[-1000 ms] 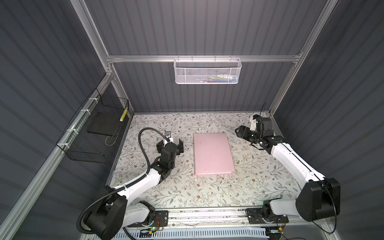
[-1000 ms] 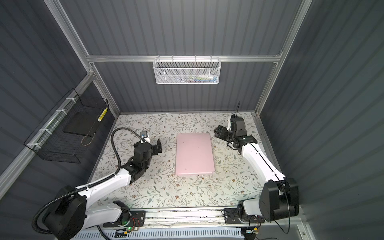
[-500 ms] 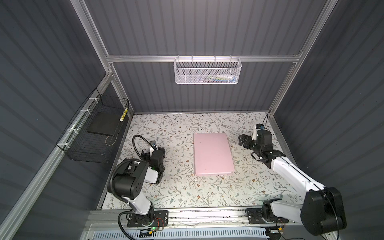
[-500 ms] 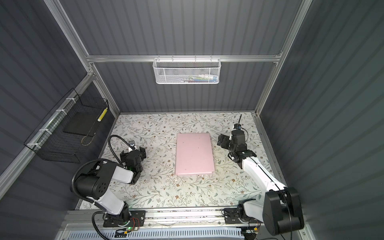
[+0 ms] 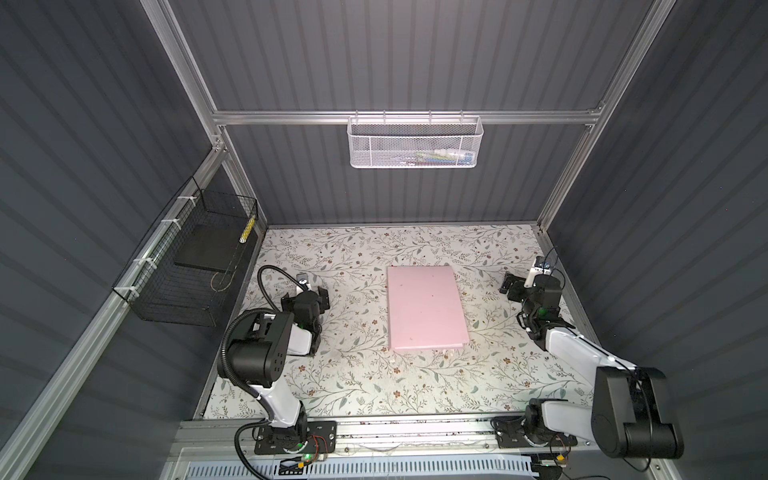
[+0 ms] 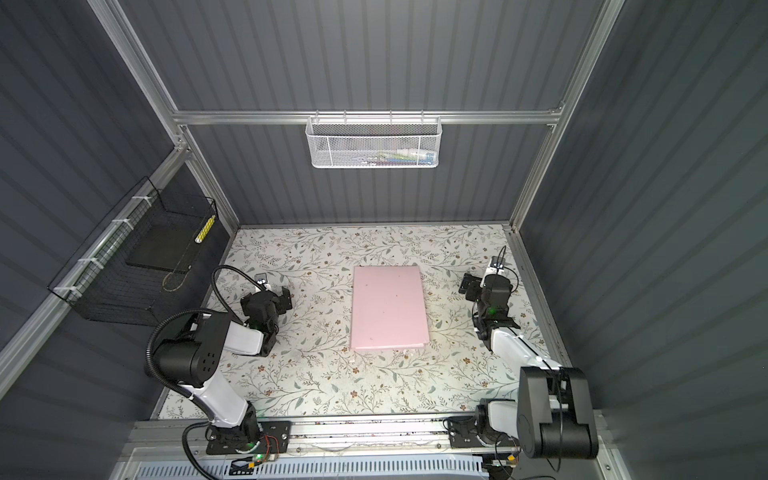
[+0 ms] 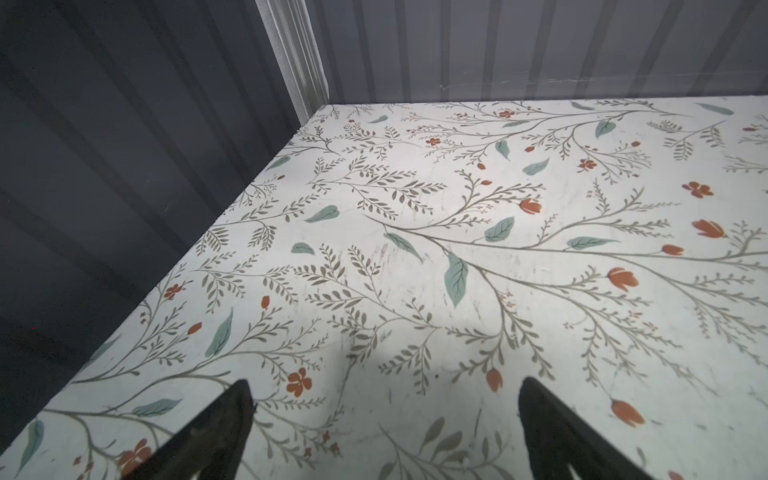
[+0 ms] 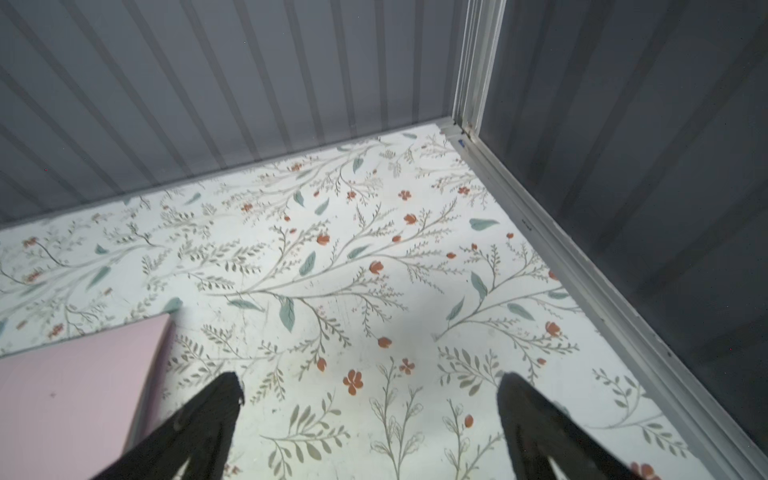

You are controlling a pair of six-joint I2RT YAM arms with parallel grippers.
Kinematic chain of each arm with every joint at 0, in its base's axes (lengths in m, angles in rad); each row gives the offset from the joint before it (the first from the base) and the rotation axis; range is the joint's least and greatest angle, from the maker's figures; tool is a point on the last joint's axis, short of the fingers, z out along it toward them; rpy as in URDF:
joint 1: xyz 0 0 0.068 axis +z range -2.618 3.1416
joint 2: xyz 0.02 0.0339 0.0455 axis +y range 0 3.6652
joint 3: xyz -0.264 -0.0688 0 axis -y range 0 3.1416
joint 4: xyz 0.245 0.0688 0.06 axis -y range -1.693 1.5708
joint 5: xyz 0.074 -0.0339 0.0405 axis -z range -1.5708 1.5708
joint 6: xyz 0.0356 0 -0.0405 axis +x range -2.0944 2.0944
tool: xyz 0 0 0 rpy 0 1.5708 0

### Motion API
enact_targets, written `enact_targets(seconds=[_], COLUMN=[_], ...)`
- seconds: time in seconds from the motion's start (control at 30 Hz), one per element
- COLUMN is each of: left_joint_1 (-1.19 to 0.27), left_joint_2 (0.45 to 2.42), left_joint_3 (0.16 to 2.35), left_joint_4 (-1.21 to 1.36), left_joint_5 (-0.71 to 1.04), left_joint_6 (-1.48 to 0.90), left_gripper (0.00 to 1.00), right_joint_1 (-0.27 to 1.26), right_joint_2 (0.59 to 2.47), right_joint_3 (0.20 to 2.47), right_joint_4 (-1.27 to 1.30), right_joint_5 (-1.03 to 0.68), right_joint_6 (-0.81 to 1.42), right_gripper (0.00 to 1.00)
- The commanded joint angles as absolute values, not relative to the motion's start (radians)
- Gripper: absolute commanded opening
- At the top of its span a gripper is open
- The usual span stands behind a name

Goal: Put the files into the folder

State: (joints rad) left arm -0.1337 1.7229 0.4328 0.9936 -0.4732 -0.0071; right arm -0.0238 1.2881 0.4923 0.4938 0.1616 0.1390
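Now the folder (image 5: pixel 426 307) is lying closed and flat at the middle of the flowered table (image 5: pixel 353 382), with its short edges facing twelve and six o'clock. No loose white files are showing anywhere on the table. At the folder's five o'clock corner a thin pale line is peeking out under the cover, perhaps the edges of the sheets, but it is too small to be sure.

The left gripper (image 5: pixel 319 294) is hanging at nine o'clock from the folder, well apart from it. Its jaws are standing wide and holding nothing. The right gripper (image 5: pixel 509 284) is hovering at three o'clock, also spread wide and empty.

I am judging that the filing is nearly or fully done. To finish well, the arms should be keeping clear of the cover. Any last press should be coming straight down near the six o'clock edge, so that the folder is not sliding.
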Motion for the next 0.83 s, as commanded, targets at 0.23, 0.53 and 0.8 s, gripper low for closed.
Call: enact_targets(seconds=[0.23, 0.53, 0.8], left_joint_1=[-0.130, -0.130, -0.106], left_joint_2=[1.720, 1.721, 1.716], left_joint_3=[0.448, 0.451, 0.452], left_joint_4=[0.968, 0.963, 0.949], left_joint_5=[-0.460, -0.459, -0.410], left_joint_6=[-0.023, -0.023, -0.035], left_gripper=[1.00, 1.00, 1.00], right_joint_1=[-0.018, -0.015, -0.015], right_joint_2=[1.448, 1.457, 1.460], right_joint_3=[0.308, 0.301, 0.299], right_joint_4=[0.992, 1.024, 1.031], right_joint_5=[0.098, 0.130, 0.130], right_joint_6=[0.034, 0.041, 0.041], right_gripper=[0.99, 0.99, 0.99])
